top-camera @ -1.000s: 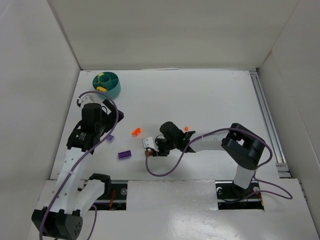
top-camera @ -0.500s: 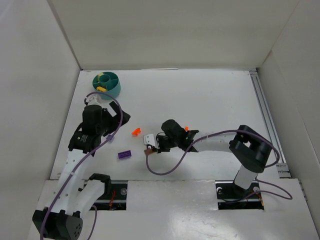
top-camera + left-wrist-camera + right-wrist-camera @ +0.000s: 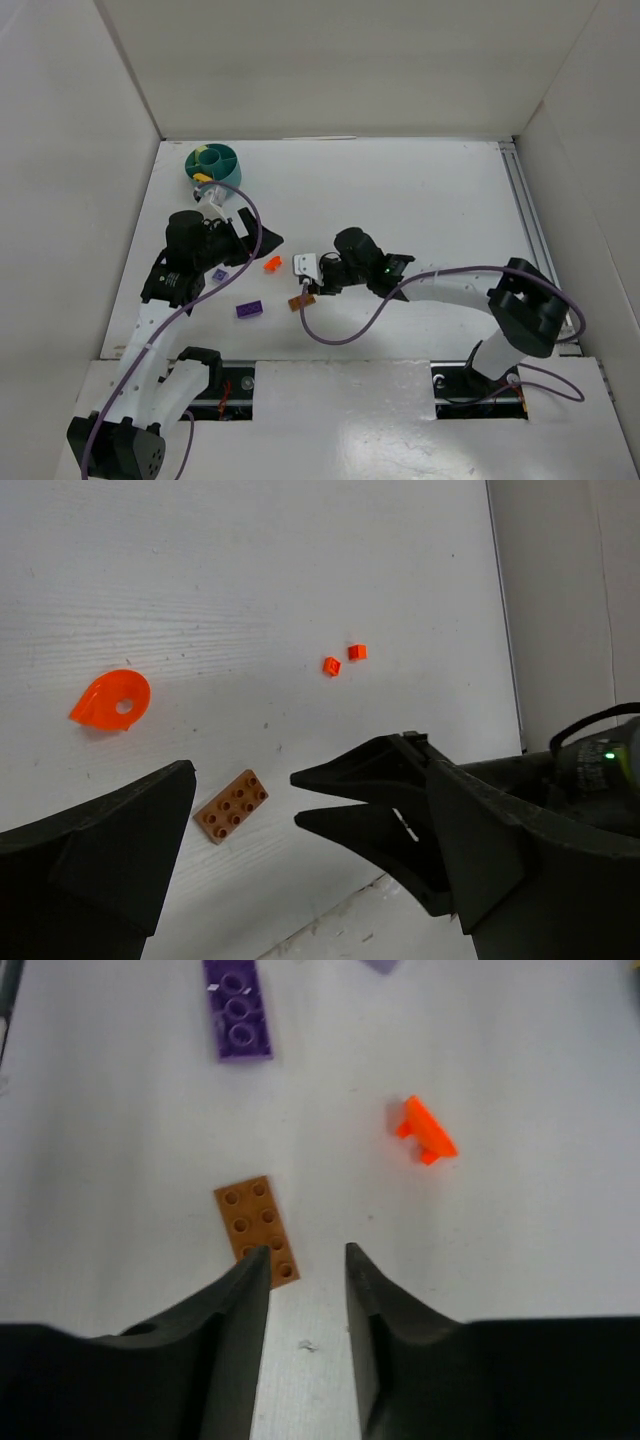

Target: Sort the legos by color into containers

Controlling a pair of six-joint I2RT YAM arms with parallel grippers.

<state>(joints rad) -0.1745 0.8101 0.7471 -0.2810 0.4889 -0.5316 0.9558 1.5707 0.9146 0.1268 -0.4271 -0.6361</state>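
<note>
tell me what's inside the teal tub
The teal tub holds a golden yellow piece in a near compartment and a pale green piece in a far one. Anything more is too small or hidden by walls.

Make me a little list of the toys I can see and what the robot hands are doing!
tub: teal, far left corner, something yellow inside
brown brick: lying flat, below the raised right gripper's fingertips
purple brick: lying loose, not sorted yet
orange piece: lying loose, near the left gripper
left gripper: open, empty
right gripper: open a little, empty
</note>
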